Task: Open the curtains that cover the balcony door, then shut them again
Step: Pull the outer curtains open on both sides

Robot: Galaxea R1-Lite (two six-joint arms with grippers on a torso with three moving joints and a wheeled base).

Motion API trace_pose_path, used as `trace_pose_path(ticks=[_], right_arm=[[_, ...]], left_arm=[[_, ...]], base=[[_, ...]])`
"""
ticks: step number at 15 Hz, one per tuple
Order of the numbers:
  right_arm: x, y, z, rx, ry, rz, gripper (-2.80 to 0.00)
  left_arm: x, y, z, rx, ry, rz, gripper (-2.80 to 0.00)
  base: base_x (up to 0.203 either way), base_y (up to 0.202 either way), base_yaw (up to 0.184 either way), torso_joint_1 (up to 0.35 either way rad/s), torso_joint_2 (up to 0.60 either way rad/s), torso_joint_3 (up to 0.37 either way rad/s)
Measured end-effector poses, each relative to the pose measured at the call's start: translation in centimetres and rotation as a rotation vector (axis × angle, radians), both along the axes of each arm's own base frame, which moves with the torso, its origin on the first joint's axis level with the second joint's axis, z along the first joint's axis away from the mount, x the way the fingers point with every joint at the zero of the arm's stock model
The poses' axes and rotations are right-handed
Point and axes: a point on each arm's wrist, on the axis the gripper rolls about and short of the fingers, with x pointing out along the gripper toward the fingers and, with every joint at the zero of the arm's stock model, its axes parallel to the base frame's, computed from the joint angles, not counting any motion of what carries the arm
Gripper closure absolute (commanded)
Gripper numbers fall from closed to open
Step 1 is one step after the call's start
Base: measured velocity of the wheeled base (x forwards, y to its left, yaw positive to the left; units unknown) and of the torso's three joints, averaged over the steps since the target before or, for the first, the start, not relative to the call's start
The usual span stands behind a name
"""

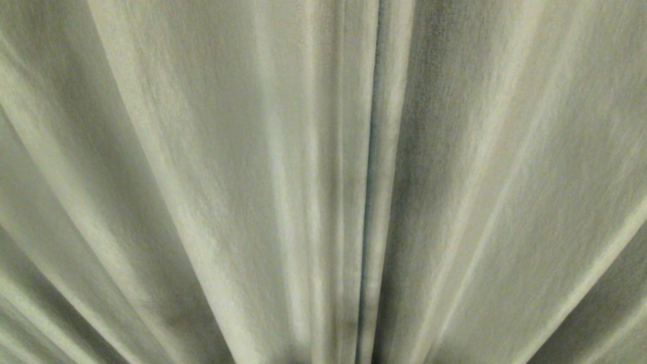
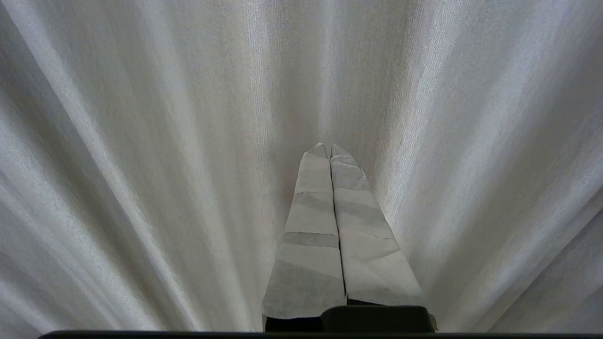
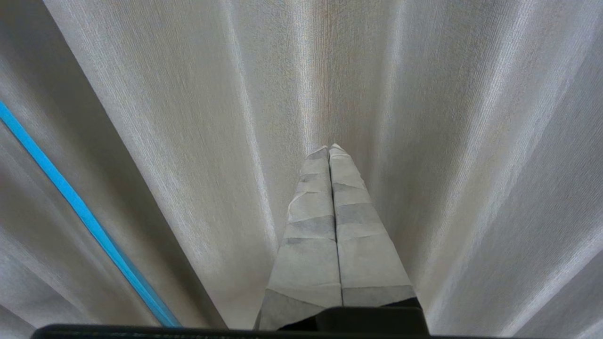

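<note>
The curtains fill the whole head view as pleated beige-grey fabric, with the seam between two panels running down just right of centre. Neither arm shows in the head view. In the left wrist view my left gripper is shut, its tape-wrapped fingers pressed together with nothing between them, pointing at the curtain close ahead. My right gripper is likewise shut and empty, facing the curtain folds. The balcony door is hidden behind the fabric.
A thin bright blue strip shows in a narrow gap between folds in the right wrist view. Nothing else but fabric is visible in any view.
</note>
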Motion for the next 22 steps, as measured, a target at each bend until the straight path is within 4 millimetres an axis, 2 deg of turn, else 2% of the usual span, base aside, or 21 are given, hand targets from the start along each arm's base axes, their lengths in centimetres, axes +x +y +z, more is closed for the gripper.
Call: trace_pose_path(ticks=[8, 12, 15, 18, 19, 20, 22], right_arm=[[0.0, 0.0, 0.0, -0.010, 0.001, -0.001, 0.00], [-0.1, 0.1, 0.4, -0.110, -0.015, 0.039, 0.00], [-1.0, 0.3, 2.9, -0.123, -0.085, 0.133, 0.00], [-1.3, 0.4, 5.9, -0.129, -0.126, 0.157, 0.00], [-1.2, 0.4, 7.0, -0.130, -0.137, 0.157, -2.47], [-0.8, 0.4, 8.3, -0.130, -0.149, 0.157, -2.80], [0.4, 0.4, 10.9, -0.133, -0.183, 0.156, -2.80]], left_arm=[[0.0, 0.0, 0.0, 0.000, 0.000, 0.000, 0.00], [0.0, 0.0, 0.0, 0.000, 0.000, 0.000, 0.00], [0.0, 0.0, 0.0, 0.000, 0.000, 0.000, 0.00], [0.0, 0.0, 0.0, 0.000, 0.000, -0.001, 0.00], [0.0, 0.0, 0.0, 0.000, 0.000, 0.000, 0.00], [0.0, 0.0, 0.0, -0.001, 0.000, 0.000, 0.00], [0.0, 0.0, 0.0, 0.000, 0.000, 0.000, 0.00]], base=[[0.000, 0.000, 0.000, 0.000, 0.00, 0.000], [0.000, 0.000, 0.000, 0.000, 0.00, 0.000], [0.000, 0.000, 0.000, 0.000, 0.00, 0.000], [0.000, 0.000, 0.000, 0.000, 0.00, 0.000], [0.000, 0.000, 0.000, 0.000, 0.00, 0.000], [0.000, 0.000, 0.000, 0.000, 0.00, 0.000], [0.000, 0.000, 0.000, 0.000, 0.00, 0.000]])
